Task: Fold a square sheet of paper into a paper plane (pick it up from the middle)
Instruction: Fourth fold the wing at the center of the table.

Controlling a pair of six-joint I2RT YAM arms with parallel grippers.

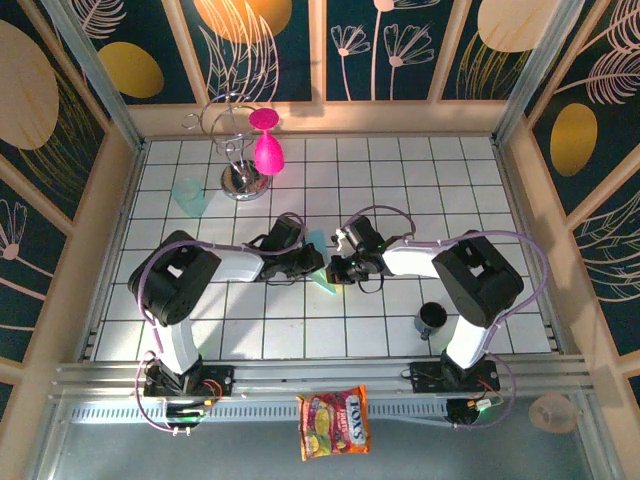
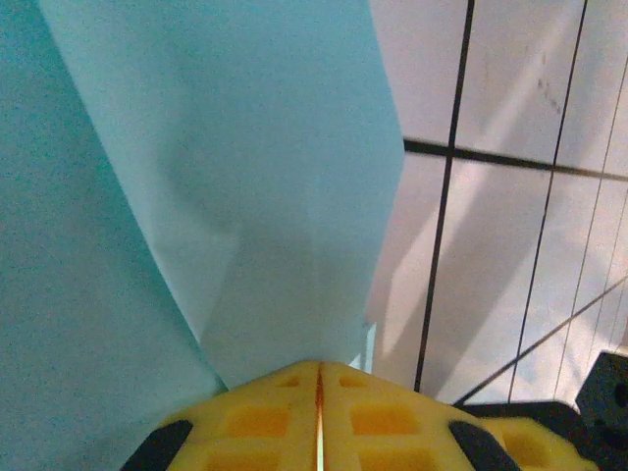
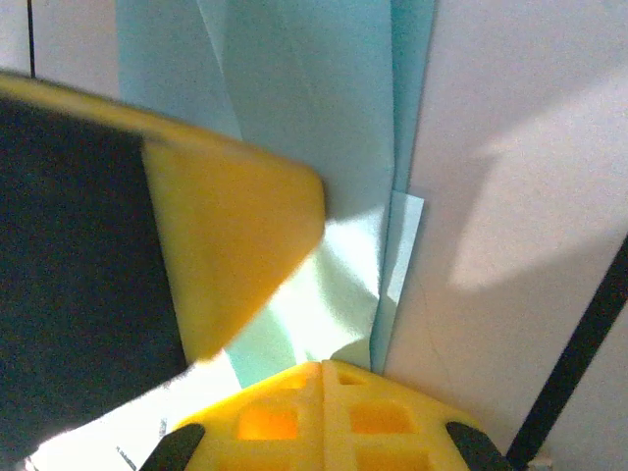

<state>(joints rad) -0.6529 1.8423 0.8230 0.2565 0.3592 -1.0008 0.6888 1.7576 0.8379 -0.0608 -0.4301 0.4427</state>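
Left gripper (image 2: pixel 319 392) is opening and right gripper (image 3: pixel 324 392) is clamped shut on the creased light-blue paper (image 2: pixel 245 147), bottom centre, so I'd hold it taut, edges lined up.

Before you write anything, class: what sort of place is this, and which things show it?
Most likely a robotics lab test cell: a left arm and right arm bolted to a metal rail, a white gridded table, and patterned panels walling the table in.
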